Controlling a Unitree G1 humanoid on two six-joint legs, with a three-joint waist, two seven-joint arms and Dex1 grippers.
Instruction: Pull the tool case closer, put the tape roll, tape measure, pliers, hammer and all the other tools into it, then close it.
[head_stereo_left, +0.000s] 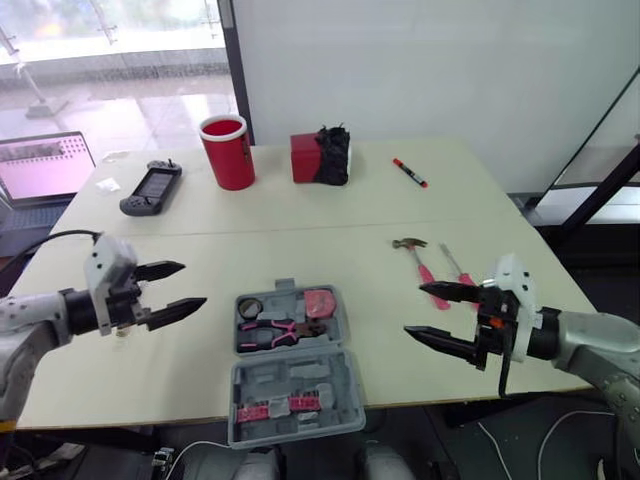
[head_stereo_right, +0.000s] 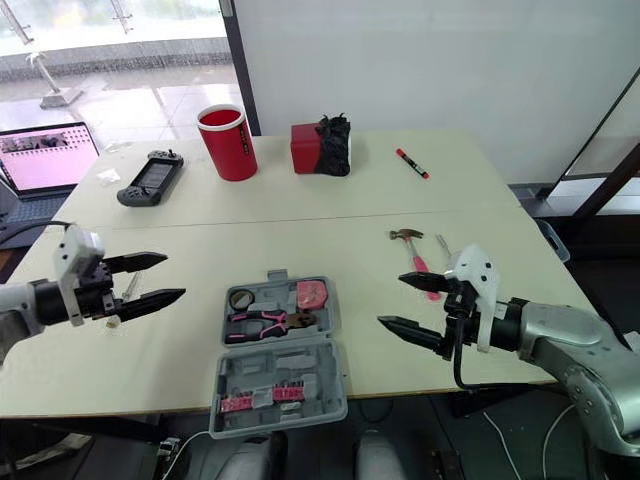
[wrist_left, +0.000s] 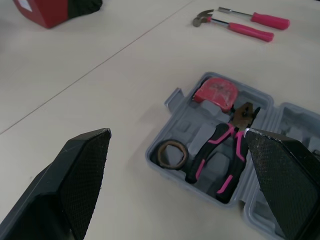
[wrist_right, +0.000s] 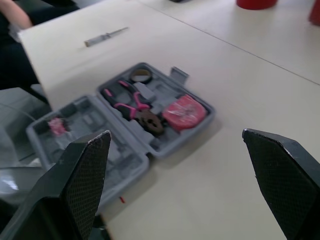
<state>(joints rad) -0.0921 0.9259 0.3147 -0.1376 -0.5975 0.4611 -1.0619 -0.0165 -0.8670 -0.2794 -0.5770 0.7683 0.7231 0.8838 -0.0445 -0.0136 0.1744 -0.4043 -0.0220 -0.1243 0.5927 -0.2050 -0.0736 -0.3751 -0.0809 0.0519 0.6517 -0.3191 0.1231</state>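
Observation:
The grey tool case (head_stereo_left: 341, 322) lies open at the table's front middle, its lid (head_stereo_left: 340, 395) flat toward the front edge. In its tray rest a tape roll (head_stereo_left: 250, 305), pink-and-black pliers (head_stereo_left: 280, 332) and a red tape measure (head_stereo_left: 320, 302). A pink-handled hammer (head_stereo_left: 415, 255) and a pink screwdriver (head_stereo_left: 460, 268) lie to the case's right. My left gripper (head_stereo_left: 190, 285) hovers open left of the case, holding nothing. My right gripper (head_stereo_left: 413, 310) hovers open right of the case, just in front of the hammer. A small clear-handled screwdriver (wrist_right: 106, 37) lies by the left gripper.
At the back of the table stand a red cup (head_stereo_left: 228, 152), a red box with a black item (head_stereo_left: 320, 157), a red marker (head_stereo_left: 409, 172) and a black game controller (head_stereo_left: 150, 188). A laptop (head_stereo_left: 45, 165) sits off the far left corner.

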